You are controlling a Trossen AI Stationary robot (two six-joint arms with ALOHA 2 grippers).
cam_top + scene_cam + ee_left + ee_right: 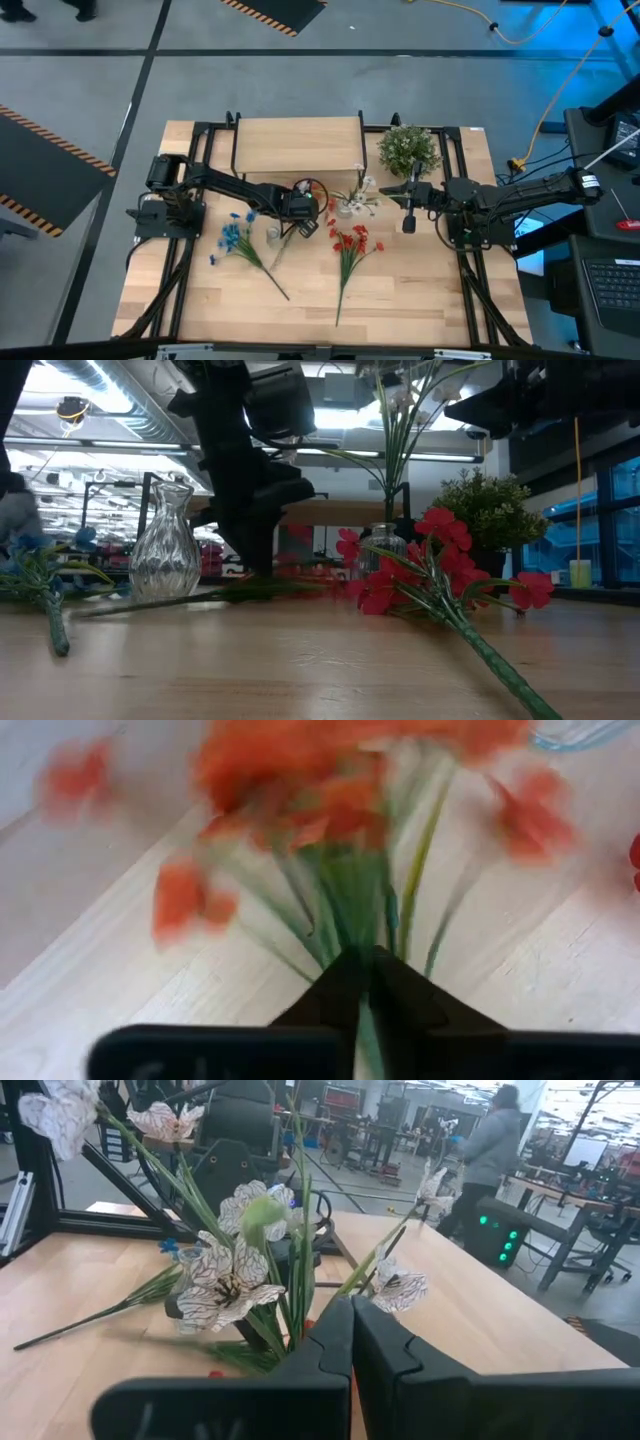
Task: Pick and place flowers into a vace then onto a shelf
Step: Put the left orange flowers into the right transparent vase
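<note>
I have the left gripper (303, 226) at centre frame clamped high on the stem of the orange-red sprig (340, 795), leaving its length free for the vase (166, 542), while the right gripper (408, 224), fingers together and empty, waits right of centre.

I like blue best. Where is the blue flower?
In the high view, the blue flower lies flat on the table's left part, just left of the left gripper and the glass vase.
</note>
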